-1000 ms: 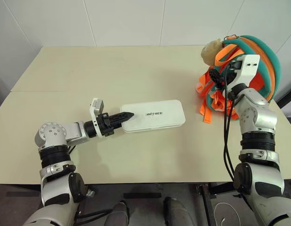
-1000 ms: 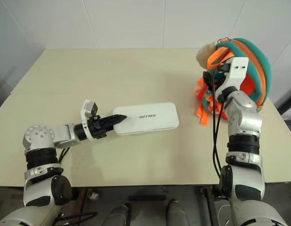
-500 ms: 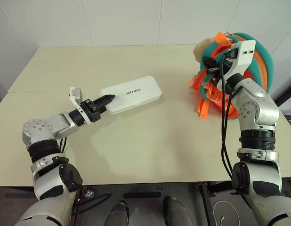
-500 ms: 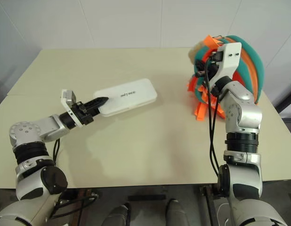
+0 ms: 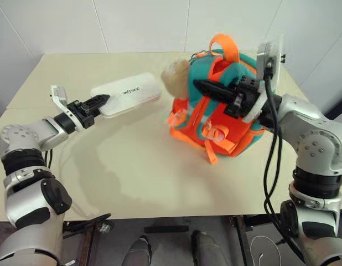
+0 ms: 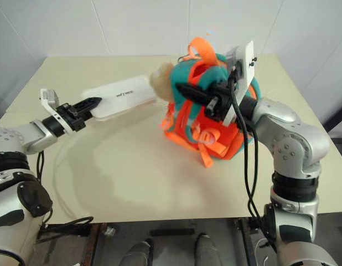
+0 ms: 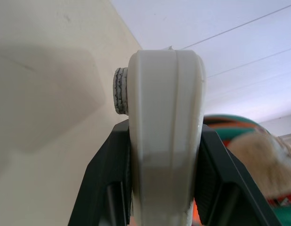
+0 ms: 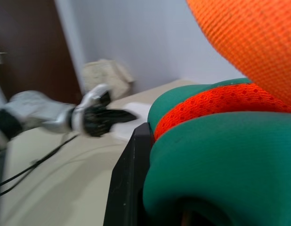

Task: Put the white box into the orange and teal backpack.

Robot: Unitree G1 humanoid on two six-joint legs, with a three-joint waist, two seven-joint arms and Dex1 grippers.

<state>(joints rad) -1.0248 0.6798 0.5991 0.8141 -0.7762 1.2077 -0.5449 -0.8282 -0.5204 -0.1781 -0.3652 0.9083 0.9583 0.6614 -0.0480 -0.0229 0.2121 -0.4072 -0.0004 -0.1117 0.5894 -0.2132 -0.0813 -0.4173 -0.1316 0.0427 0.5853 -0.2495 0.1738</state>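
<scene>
Bright, even overhead lighting; soft shadows on the worktop (image 5: 160, 166). Right wrist view background blurred; plush toy (image 5: 175, 77) motion-smeared.

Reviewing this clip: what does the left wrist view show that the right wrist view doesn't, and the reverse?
Left wrist view: the white box edge-on, clamped between black fingers, a round grey foot on it, the beige plush toy beyond.
Right wrist view: the left hand from outside, holding the box above the table; the right hand pinching teal padding.
Shared: box, table, the orange and teal backpack.
</scene>
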